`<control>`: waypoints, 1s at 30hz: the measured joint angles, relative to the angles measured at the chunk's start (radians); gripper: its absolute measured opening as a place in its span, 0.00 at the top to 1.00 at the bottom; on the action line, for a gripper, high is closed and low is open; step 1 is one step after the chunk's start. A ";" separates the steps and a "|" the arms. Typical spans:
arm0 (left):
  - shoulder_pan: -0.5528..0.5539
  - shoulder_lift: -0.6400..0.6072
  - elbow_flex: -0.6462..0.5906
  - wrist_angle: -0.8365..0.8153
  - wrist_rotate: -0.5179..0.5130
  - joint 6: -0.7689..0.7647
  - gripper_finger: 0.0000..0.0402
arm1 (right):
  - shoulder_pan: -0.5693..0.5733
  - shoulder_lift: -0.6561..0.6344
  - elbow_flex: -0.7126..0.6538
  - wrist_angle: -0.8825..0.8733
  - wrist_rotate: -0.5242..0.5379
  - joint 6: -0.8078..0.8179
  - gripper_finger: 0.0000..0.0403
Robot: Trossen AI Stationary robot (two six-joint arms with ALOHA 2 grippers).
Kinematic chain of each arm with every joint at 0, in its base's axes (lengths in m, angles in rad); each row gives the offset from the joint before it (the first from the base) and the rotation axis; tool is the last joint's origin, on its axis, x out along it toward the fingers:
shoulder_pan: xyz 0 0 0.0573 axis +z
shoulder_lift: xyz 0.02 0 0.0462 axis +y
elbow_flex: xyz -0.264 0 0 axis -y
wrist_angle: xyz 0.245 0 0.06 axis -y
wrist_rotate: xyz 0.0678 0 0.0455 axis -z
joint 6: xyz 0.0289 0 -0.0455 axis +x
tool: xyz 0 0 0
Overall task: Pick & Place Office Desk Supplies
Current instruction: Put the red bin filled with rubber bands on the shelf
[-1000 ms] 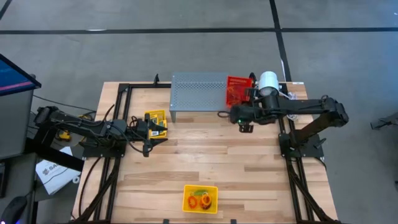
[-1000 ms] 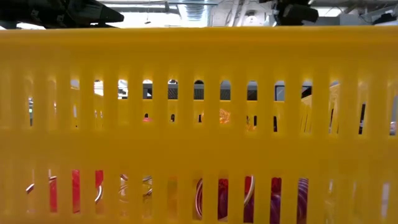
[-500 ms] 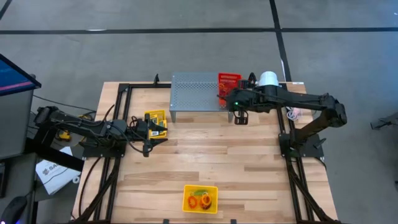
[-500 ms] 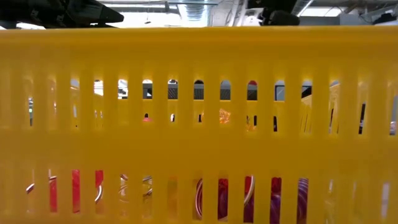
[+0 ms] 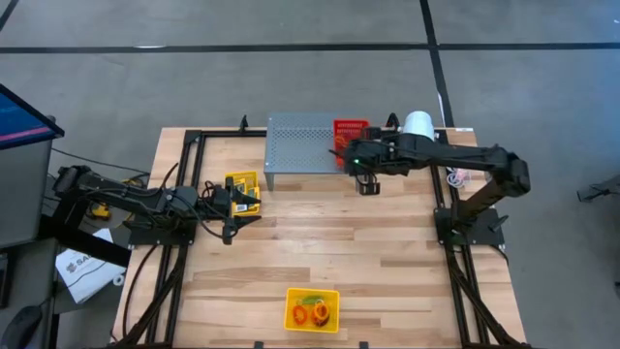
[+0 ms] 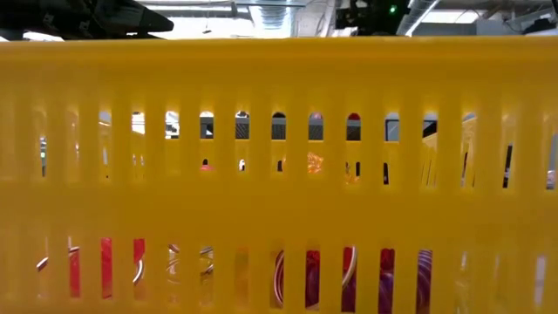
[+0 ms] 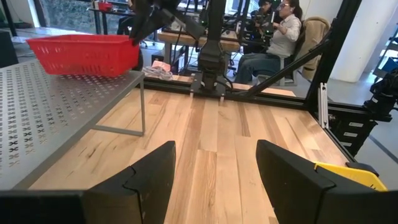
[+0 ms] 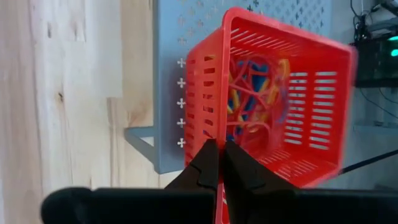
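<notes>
Carried leftward onto the grey perforated metal stand, the red slotted plastic basket of coloured rubber-band loops hangs pinched by its rim in the right tool, which should lower it level before releasing, while the left tool waits spread beside the stand.

floor: grey concrete crossed by dark lines | table: pale wood planks in a black frame | left: monitor corner | far room: seated person at benches, ceiling lights overhead
</notes>
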 joint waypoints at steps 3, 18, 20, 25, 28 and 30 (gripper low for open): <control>0.000 0.000 0.000 0.000 0.000 0.000 0.46 | -0.011 0.007 0.000 -0.002 0.001 0.004 1.00; 0.000 0.000 0.000 -0.017 0.000 -0.001 0.46 | -0.017 0.006 0.000 0.008 -0.042 0.017 0.99; 0.000 0.000 0.000 -0.016 0.000 -0.001 0.46 | -0.017 0.006 0.000 0.008 -0.047 0.019 0.99; 0.000 0.000 0.000 -0.016 0.000 -0.001 0.46 | -0.017 0.006 0.000 0.008 -0.050 0.024 0.95; 0.000 0.000 0.000 -0.016 0.000 -0.001 0.46 | -0.018 0.006 0.001 0.008 -0.050 0.037 0.92; 0.000 0.000 0.000 -0.016 0.000 -0.001 0.46 | -0.022 0.006 0.001 0.008 -0.050 0.037 0.89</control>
